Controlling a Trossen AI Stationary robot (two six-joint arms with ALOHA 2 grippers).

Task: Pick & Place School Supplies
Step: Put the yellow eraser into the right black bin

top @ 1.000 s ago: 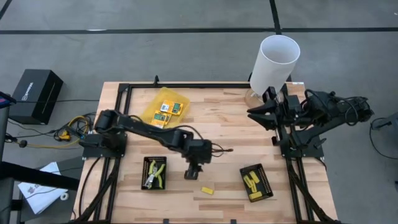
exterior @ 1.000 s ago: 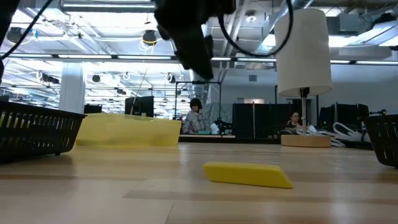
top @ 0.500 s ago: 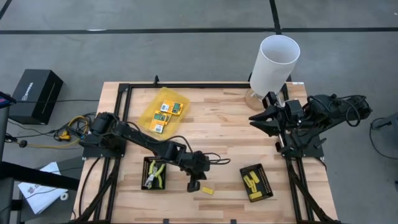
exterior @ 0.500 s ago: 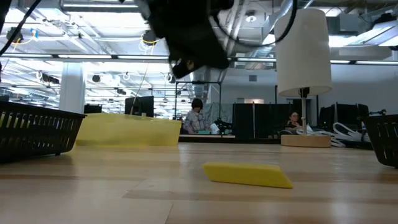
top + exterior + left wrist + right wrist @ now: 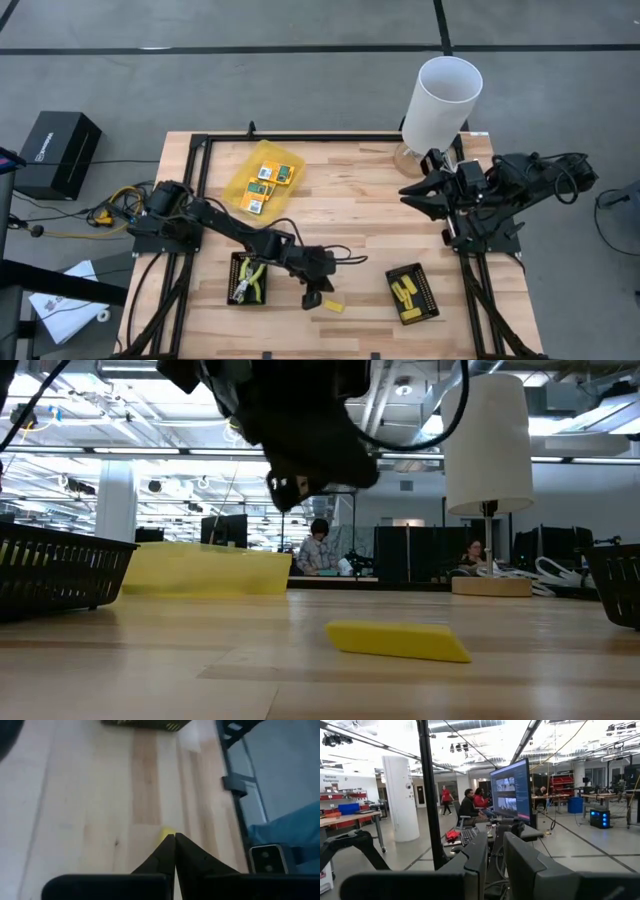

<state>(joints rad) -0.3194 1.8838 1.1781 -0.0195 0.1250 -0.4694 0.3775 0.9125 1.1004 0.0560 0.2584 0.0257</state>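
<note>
Low view: flat yellow stubby piece point(image 5: 398, 640) on smooth wood-grain table point(image 5: 150, 670)

Table point(image 5: 360, 215) is pale blond wood with a darker streaky grain; one yellow piece point(image 5: 333, 306) lies loose on it; both arms are black, left gripper point(image 5: 318, 297) included; trays point(image 5: 411, 293) are black, one with a yellow-green tool point(image 5: 249, 280); packets point(image 5: 262, 182) are yellow-orange-green in a see-through yellow container point(image 5: 243, 170); white tube point(image 5: 440, 102) at the back; floor's grey with dark lines.

Right gripper point(image 5: 492, 857), seemingly nearly closed, faces monitor point(image 5: 510, 791).
</note>
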